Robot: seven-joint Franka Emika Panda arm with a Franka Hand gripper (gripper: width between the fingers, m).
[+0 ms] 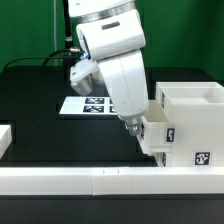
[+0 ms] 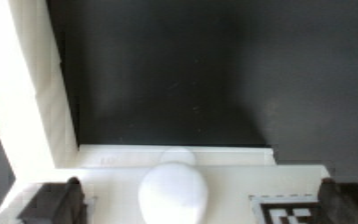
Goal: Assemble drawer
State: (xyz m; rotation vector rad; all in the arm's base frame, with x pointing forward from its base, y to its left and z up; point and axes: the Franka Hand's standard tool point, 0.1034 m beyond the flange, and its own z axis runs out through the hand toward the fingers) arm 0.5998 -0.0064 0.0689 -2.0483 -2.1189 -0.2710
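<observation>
I can read no words, brand names or numbers anywhere. The only signs I see are black-and-white square tags: several on the tall white plastic boxy housing (image 1: 201,157), two rows on the thin flat white marker board (image 1: 84,104) lying on the black table, and part of one on the white plastic tray (image 2: 293,207) in the wrist view.

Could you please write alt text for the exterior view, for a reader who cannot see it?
A white robot arm reaches down so its gripper meets a small white tray at the open front of the tall white housing on the exterior view's right. Behind, the marker board lies flat on the black table; a low white rail crosses the foreground.
</observation>
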